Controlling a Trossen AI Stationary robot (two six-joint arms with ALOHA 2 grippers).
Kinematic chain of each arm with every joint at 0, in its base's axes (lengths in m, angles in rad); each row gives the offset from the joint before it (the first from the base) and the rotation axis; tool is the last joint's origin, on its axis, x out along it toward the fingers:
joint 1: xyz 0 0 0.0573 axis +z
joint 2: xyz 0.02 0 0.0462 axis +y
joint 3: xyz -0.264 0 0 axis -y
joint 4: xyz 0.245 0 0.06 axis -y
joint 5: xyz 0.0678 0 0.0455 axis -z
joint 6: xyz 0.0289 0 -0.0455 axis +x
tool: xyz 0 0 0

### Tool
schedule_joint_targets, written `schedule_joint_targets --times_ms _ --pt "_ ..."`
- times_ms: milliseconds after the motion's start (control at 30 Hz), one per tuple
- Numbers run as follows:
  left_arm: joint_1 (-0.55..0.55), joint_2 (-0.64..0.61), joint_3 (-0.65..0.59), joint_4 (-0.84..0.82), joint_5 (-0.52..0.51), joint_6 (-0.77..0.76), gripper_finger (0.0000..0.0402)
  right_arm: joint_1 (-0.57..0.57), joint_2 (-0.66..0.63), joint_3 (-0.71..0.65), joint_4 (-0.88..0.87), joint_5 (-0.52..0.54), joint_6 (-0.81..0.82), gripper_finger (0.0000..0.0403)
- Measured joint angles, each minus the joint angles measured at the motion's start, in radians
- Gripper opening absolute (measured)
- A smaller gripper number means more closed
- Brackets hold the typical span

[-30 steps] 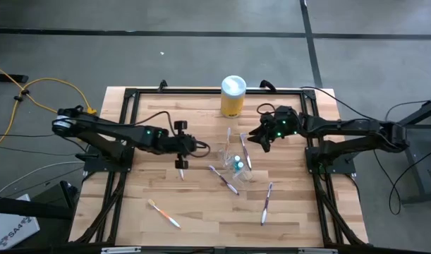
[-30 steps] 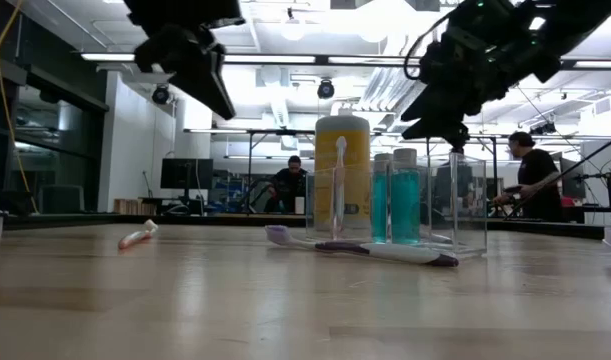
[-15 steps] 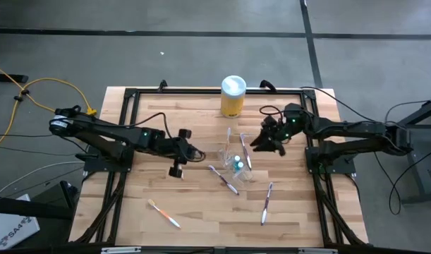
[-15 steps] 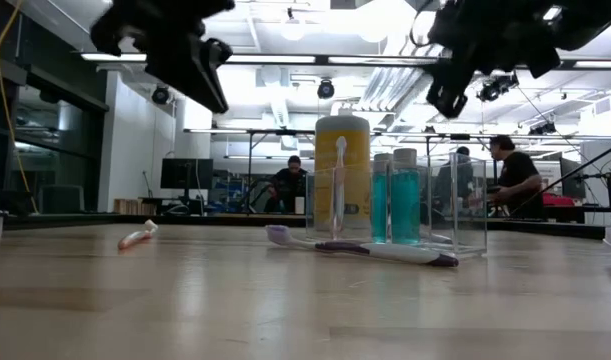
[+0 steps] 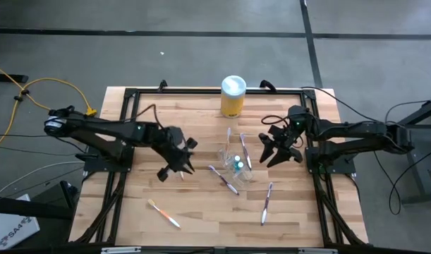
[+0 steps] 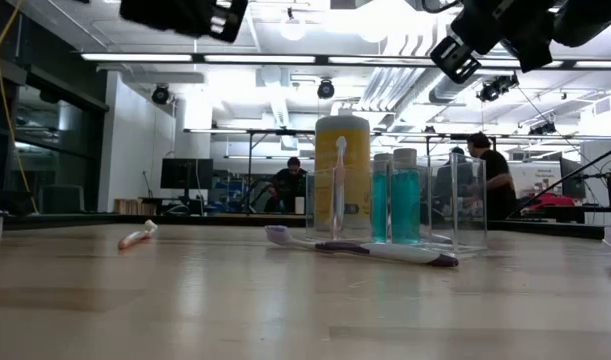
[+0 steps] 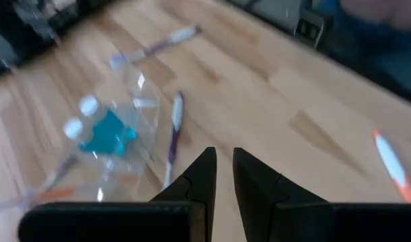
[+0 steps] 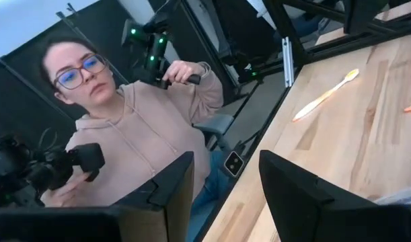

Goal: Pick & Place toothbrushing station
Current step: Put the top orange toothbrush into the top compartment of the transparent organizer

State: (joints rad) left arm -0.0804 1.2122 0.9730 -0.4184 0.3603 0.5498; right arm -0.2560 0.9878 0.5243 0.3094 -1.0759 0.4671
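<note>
A small clear plastic cup point(image 5: 235, 161) stands mid-table with two blue bottles point(image 6: 395, 205) and a toothbrush point(image 6: 339, 185) upright inside it. A purple toothbrush point(image 5: 223, 178) lies just near of the cup, a pink one point(image 5: 266, 201) lies farther right, and an orange one point(image 5: 164, 213) lies near the front left. My left gripper point(image 5: 185, 166) hovers left of the cup, empty, with its fingers nearly together point(image 7: 224, 168). My right gripper point(image 5: 271, 156) hovers right of the cup, open and empty point(image 8: 225, 181).
A yellow canister with a white lid point(image 5: 233, 97) stands behind the cup at the far edge. A black frame point(image 5: 130, 99) borders the table. The right wrist view shows a person in a beige hoodie point(image 8: 124, 154) holding hand controllers beyond the table's left side.
Both grippers have risen and gone toward the table's near edge. My left gripper has turned so that its fingers slant toward the cup. My right gripper has drawn away from the cup toward the table's right edge.
</note>
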Motion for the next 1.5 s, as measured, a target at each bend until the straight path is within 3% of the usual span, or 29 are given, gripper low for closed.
schedule_joint_targets --times_ms 433,700,1233,1500 --pt "0.143 -0.046 0.000 0.169 0.444 0.019 0.0043 0.014 0.000 0.000 0.009 0.000 0.000 0.0160" --pt "0.151 -0.046 0.000 0.250 0.547 0.038 0.0043 0.014 0.001 0.000 0.009 0.003 -0.001 0.0160" --pt "0.150 -0.046 0.000 0.335 0.515 -0.123 0.0043 0.014 0.001 0.000 0.009 0.003 -0.001 0.0160" --pt "0.117 -0.046 0.001 0.375 0.282 -0.250 0.0043 0.014 0.001 0.000 0.008 0.003 -0.001 0.0160"
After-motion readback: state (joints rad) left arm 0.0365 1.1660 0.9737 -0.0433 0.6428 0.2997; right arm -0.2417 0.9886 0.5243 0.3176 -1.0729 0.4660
